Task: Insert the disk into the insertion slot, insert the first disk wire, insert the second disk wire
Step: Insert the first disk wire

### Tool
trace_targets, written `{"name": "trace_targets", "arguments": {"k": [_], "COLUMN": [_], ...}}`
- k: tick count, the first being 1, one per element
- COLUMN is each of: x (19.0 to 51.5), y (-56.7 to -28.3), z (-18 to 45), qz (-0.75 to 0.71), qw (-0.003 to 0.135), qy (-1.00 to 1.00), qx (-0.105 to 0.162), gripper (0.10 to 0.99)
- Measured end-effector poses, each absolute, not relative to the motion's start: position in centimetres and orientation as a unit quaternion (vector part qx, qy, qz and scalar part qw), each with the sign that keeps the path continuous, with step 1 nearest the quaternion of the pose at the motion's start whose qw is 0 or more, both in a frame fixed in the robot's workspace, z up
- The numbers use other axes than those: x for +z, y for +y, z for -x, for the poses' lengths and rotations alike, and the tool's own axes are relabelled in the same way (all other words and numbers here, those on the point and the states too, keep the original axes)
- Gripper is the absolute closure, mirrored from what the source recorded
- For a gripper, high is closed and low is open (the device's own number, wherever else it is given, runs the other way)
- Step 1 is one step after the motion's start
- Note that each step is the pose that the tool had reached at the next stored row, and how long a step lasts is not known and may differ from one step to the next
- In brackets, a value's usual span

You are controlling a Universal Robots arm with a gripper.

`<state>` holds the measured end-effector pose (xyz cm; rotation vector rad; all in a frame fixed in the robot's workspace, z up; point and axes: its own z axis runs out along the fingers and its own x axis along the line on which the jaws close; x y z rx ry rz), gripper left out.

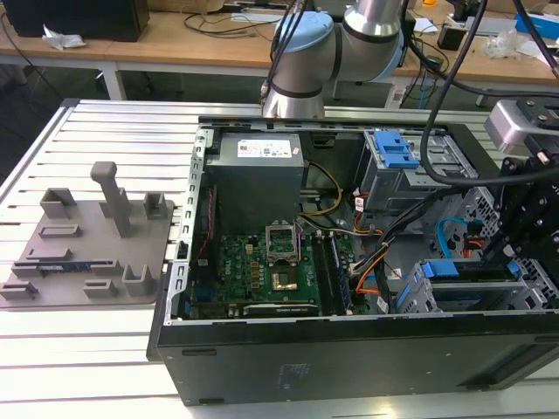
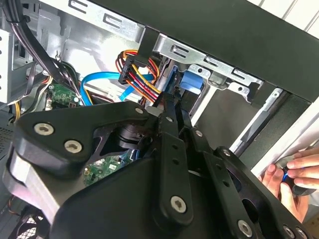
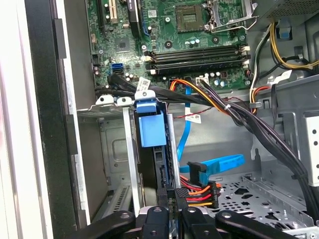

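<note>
The disk (image 3: 151,129) stands on edge in its blue carrier inside the insertion slot (image 3: 115,159), a low grey metal cage; in the exterior view its blue frame (image 1: 441,269) sits low at the case's right. My gripper (image 3: 173,206) is at the disk's rear edge, its fingers close together on the black plug of a wire with red, orange and yellow strands (image 3: 199,195). The second wrist view has the same coloured wire (image 2: 142,82) running to my gripper (image 2: 169,102). A blue flat wire (image 3: 214,164) lies loose beside it, its plug free.
The motherboard (image 3: 189,30) lies beyond the cage. Black cable bundles (image 3: 259,129) cross the case. A taller bay with a blue lever (image 1: 393,153) stands at the back. A person's hand (image 2: 294,174) holds a small dark object outside the case wall. A grey fixture plate (image 1: 87,244) lies on the exterior view's left.
</note>
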<state>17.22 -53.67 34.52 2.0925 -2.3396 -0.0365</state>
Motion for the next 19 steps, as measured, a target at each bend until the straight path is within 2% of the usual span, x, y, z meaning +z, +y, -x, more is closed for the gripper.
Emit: {"name": "trace_targets", "arguments": {"k": [19], "x": [33.77], "y": [-53.67], "z": [-17.22], "qz": [-0.667], "qw": [0.001], "qy": [-0.745], "qx": [-0.012], "gripper": [0.918]}}
